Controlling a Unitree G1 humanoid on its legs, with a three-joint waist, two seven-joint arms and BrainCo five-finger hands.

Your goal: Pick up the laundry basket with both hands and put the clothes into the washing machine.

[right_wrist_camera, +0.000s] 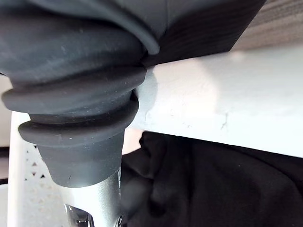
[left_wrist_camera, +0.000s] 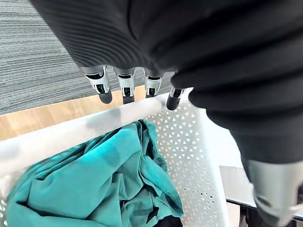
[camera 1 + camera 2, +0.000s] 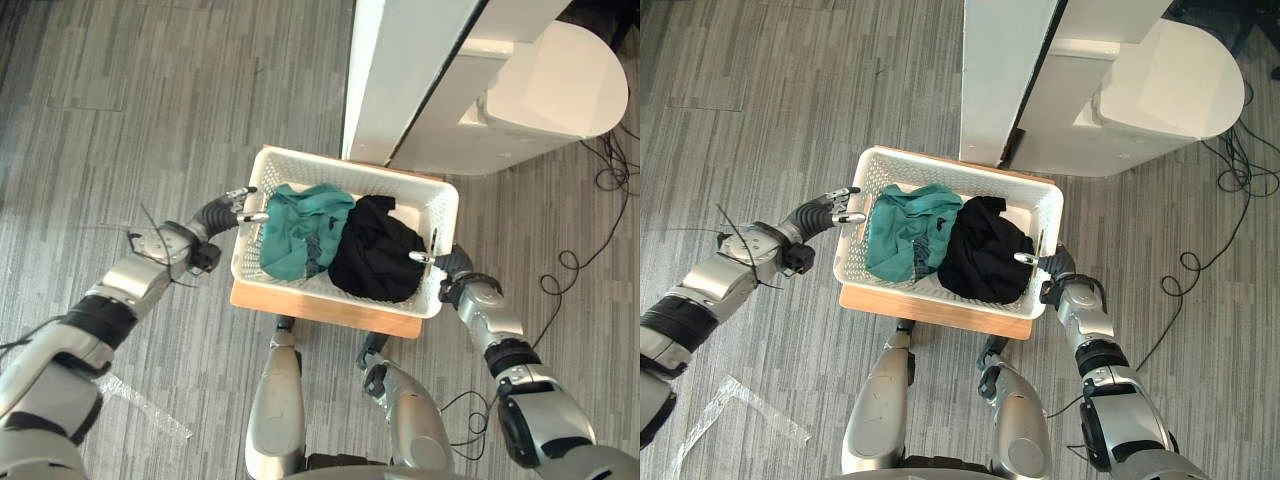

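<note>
A white laundry basket (image 3: 340, 165) stands on a low wooden stool (image 3: 330, 308). In it a teal garment (image 3: 300, 230) lies on the left and a black garment (image 3: 375, 255) on the right. My left hand (image 3: 222, 212) is at the basket's left rim (image 2: 94, 123). Its fingers (image 2: 125, 87) are straight, with their tips just outside the rim, and the thumb stands apart over the inside. My right hand (image 3: 455, 272) presses against the right rim (image 1: 227, 104), its thumb over the edge beside the black garment (image 1: 213, 189).
A white washing machine (image 3: 540, 90) stands just beyond the basket, with a tall white panel (image 3: 400, 70) beside it. Grey plank floor lies all around. A clear plastic scrap (image 3: 150, 405) lies on the floor at the lower left.
</note>
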